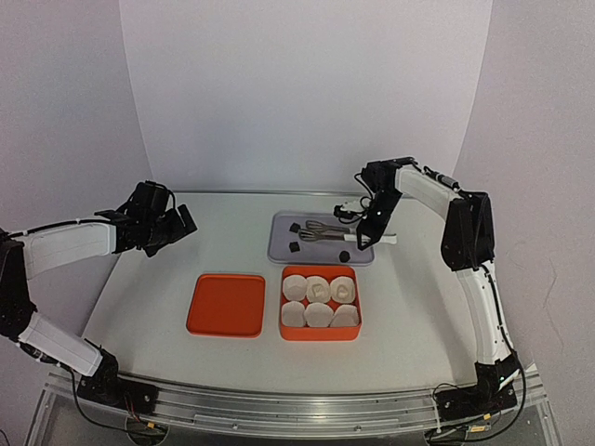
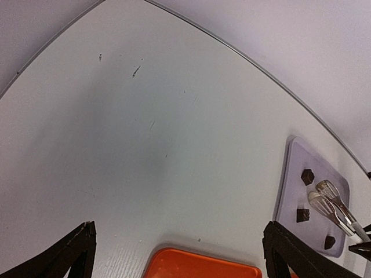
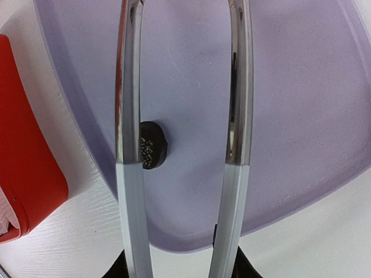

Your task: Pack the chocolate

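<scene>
Three tiny dark chocolates (image 1: pixel 296 227) lie on the grey tray (image 1: pixel 316 251), faceted and nearly black. A tong arm half hides one at the tray's near edge. The right gripper (image 1: pixel 375 230) is clamped on the tongs (image 1: pixel 325 232) above the tray. The left gripper (image 1: pixel 181 225), fingers spread, hangs well left of the tray. In the box (image 1: pixel 320 334) just in front of the tray are white cups (image 1: pixel 318 288); I cannot tell what they hold.

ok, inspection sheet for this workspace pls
Surface: white table, faint marks.
Job's things: three dark chocolates on lilac tray; contents of the cups in the orange box unclear.
Clutter: orange box holding six paper cups; orange lid beside it.
Grippers: left gripper open, aloft; right gripper shut on tongs over the tray.
Cables: black leads at the arm bases.
Surroundings: white backdrop.
</scene>
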`<act>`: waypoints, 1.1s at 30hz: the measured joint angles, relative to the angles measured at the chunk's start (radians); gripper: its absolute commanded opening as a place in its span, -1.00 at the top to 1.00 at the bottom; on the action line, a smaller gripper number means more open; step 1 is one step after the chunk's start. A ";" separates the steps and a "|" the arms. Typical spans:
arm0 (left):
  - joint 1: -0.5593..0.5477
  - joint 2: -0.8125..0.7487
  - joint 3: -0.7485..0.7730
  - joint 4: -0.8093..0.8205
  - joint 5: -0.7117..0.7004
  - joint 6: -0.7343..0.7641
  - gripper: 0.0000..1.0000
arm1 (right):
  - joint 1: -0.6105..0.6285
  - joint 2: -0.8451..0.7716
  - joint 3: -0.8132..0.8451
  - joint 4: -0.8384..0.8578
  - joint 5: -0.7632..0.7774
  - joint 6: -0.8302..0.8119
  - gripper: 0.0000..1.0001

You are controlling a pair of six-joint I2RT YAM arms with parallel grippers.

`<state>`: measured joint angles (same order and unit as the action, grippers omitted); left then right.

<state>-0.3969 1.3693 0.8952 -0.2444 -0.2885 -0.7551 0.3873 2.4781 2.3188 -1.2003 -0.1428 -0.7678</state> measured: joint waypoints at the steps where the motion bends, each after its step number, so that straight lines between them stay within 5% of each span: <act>1: 0.000 0.000 0.001 0.000 0.000 0.000 -0.99 | 0.005 0.002 0.000 0.000 0.008 -0.004 0.33; 13: 0.000 -0.001 0.002 -0.001 -0.003 0.000 -0.99 | 0.051 0.005 -0.015 0.003 0.110 -0.029 0.54; 22: 0.000 -0.020 0.002 -0.001 -0.004 0.000 -1.00 | 0.052 0.005 -0.043 0.004 0.168 -0.027 0.97; 33: 0.000 -0.035 0.001 0.000 -0.004 0.007 -1.00 | 0.066 -0.061 -0.083 0.019 0.170 0.069 1.00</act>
<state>-0.3969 1.3339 0.8966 -0.2441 -0.2924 -0.7477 0.4531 2.4174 2.2360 -1.1818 0.0271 -0.6988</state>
